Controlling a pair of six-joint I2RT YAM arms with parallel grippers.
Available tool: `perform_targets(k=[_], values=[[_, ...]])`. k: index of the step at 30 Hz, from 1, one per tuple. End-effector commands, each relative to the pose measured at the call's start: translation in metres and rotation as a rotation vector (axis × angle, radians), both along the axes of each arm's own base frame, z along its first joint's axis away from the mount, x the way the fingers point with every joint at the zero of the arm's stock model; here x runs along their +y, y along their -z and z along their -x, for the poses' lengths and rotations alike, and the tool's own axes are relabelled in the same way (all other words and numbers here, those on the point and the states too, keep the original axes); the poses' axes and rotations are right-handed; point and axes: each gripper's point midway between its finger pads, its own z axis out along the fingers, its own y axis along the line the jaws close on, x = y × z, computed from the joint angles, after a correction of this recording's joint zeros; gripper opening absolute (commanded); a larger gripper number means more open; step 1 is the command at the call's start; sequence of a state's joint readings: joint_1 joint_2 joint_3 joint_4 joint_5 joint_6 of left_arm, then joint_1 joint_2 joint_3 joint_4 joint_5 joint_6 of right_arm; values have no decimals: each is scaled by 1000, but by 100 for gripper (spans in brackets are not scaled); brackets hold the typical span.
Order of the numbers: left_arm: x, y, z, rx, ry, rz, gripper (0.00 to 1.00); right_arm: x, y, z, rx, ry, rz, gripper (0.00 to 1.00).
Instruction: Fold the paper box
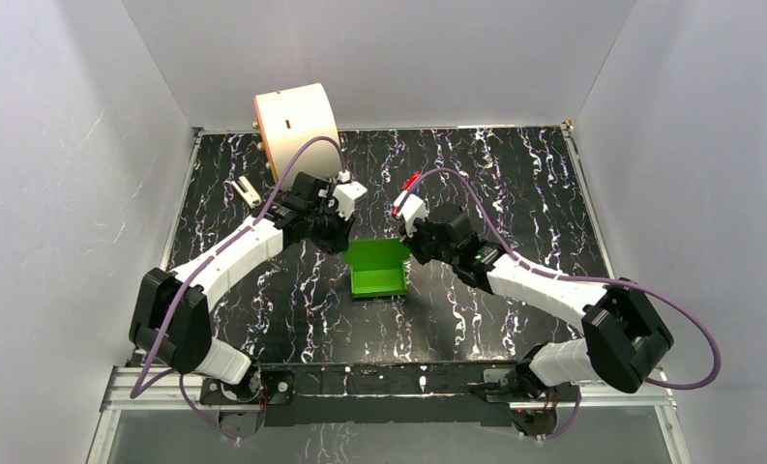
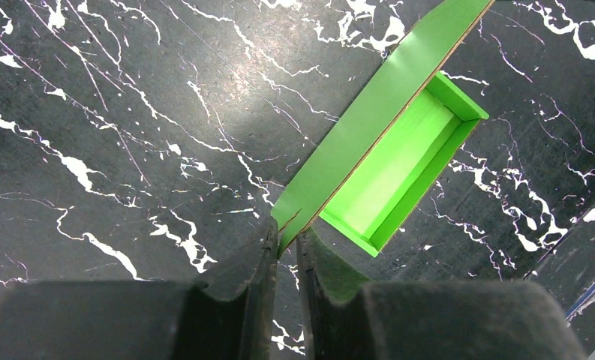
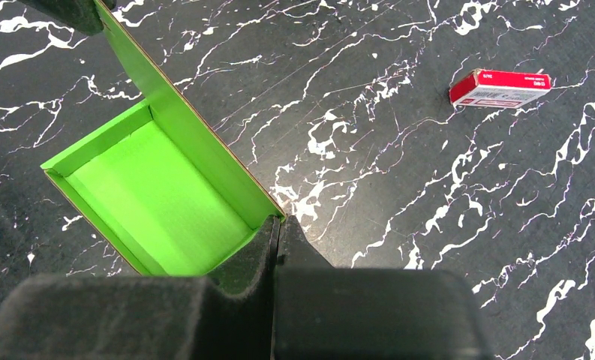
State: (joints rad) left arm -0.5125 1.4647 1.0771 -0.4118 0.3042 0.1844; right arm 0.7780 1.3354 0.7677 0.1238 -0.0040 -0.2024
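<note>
The paper box (image 1: 377,269) is found mid-table (image 1: 515,184), between the two arms. It is partly folded. A shallow tray is already formed, with a floor and low walls on three sides, as seen in the right wrist view (image 3: 159,195). One long flap is raised along the far side, standing well above the other walls and not yet folded down; in the left wrist view (image 2: 399,161) it is seen as a long green panel running out from the fingers, with its brown card edge showing. What is left, as judged from this: the tall flap has to be brought over or tucked into the tray, and the box closed up. No lid or closed top is seen yet. The flap is taken at both ends. Its right end is pinched by the right gripper (image 3: 277,225), whose jaws are closed on the card at the tray's corner. Its left corner is placed between the fingers of the left gripper (image 2: 285,232), which are set narrowly apart around it; whether the card is actually clamped there cannot be told. The tray itself is left resting on the table, just below and in front of both grippers. A small red box (image 3: 499,88) is seen just behind the right gripper, near the middle of the table's far half, and a large cream cylinder (image 1: 297,126) at the far left corner; neither is touched.
</note>
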Motion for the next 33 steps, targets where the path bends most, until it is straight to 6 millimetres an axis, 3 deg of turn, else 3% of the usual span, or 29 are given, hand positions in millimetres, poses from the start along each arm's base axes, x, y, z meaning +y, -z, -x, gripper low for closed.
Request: perform_targets(k=[1,8,11,27,33], values=[[-8,-16,-1,-15,32,43,11,8,-7,-3,-18,-21,-37,0],[-10,-26,-8,-24,-37,73,0,9,-11,-3,15,15,-62,0],[-12,-31,-12,-18,-103,98,0,10,-13,-3,42,45,-88,0],[-19,-50,-42,-110,-593,154,0,1,-21,-24,117,456,-135,0],[-25,-48,-47,-182,-758,157,0,0,-6,-29,214,701,-177,0]])
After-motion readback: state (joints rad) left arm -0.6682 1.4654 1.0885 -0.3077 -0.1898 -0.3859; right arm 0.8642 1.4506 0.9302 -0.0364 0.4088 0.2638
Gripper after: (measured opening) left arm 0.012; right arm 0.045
